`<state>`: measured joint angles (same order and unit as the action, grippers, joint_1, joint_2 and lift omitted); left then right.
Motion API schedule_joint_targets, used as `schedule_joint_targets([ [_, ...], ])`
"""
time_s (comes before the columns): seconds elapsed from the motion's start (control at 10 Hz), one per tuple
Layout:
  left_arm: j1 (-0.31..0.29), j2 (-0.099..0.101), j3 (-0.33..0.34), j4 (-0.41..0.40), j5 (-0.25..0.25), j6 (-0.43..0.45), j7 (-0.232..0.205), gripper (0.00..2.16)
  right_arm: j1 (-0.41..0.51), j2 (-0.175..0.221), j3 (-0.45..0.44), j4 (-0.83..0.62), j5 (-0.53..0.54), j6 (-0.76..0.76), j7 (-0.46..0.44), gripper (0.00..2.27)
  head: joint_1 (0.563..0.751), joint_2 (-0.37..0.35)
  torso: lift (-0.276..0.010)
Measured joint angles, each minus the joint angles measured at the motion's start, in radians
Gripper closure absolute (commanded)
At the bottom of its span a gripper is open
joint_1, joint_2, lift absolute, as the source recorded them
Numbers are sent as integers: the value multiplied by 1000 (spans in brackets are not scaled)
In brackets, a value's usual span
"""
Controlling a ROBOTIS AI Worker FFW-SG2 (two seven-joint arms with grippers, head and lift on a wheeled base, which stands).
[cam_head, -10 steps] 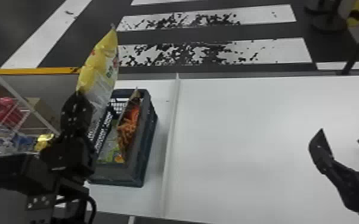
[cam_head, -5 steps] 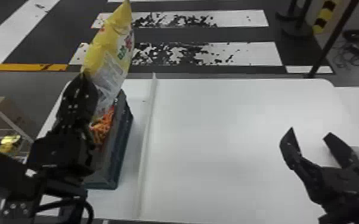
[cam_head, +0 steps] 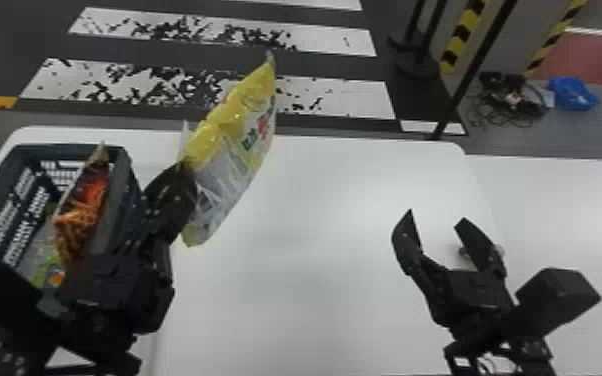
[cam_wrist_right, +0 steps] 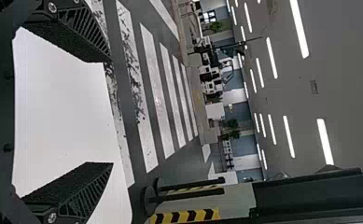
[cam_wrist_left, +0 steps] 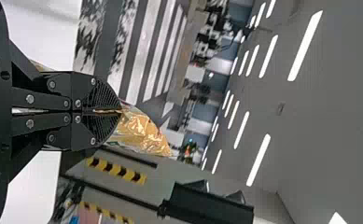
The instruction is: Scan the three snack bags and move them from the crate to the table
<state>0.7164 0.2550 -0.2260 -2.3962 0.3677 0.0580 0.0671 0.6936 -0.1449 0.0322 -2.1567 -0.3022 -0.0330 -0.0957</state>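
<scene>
My left gripper (cam_head: pixel 177 185) holds the yellow and clear snack bag (cam_head: pixel 230 150) by its edge, raised above the table (cam_head: pixel 315 300) just right of the crate (cam_head: pixel 127 200). In the left wrist view the left gripper (cam_wrist_left: pixel 116 111) is shut, with the bag's yellow foil (cam_wrist_left: pixel 144 133) sticking out past its fingertips. An orange snack bag (cam_head: pixel 82 210) stands in the crate, and a greenish bag (cam_head: pixel 47 260) lies low beside it. Over the table's right part, my right gripper (cam_head: pixel 437 220) is open and holds nothing; the right wrist view shows this gripper (cam_wrist_right: pixel 111 112) with its fingers wide apart.
A small round object (cam_head: pixel 465 252) is partly hidden behind the right gripper on the table. A raised strip (cam_head: pixel 157 345) runs along the table beside the crate. A dark pole (cam_head: pixel 470 80) rises beyond the far edge, near striped posts.
The left gripper has carried the yellow bag rightward, from over the crate to beside it. The head view has turned right. The right gripper remains open.
</scene>
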Motion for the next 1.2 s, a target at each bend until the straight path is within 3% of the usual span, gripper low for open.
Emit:
schedule_joint_targets([
  [0.2,-31,-1,-22,55,122,102,-129,2142,-4,4,0,-2,0,-1,-2,90,695,-238,-62],
  [0.3,-57,-9,-6,100,228,195,-261,2142,-5,5,0,-3,0,-1,-2,90,695,-287,-62],
  [0.4,-90,-25,12,154,312,310,-338,2142,-6,5,3,-3,0,-1,-1,90,695,-323,-62],
  [0.5,-113,-42,18,205,350,370,-352,2142,-13,5,11,-4,1,3,-1,90,695,-330,-62],
  [0.6,-133,-54,16,257,364,385,-366,2142,-20,5,17,-4,2,9,-1,90,695,-328,-62],
  [0.8,-216,-88,12,413,374,419,-446,2142,-30,-4,31,-11,5,24,-1,90,695,-332,-62],
  [1.0,-289,-117,-20,538,335,436,-456,2142,-16,-12,29,-37,7,37,-1,90,695,-348,-62],
  [1.2,-339,-138,-61,593,268,419,-437,2142,2,-19,24,-53,7,39,-1,90,695,-350,-62],
])
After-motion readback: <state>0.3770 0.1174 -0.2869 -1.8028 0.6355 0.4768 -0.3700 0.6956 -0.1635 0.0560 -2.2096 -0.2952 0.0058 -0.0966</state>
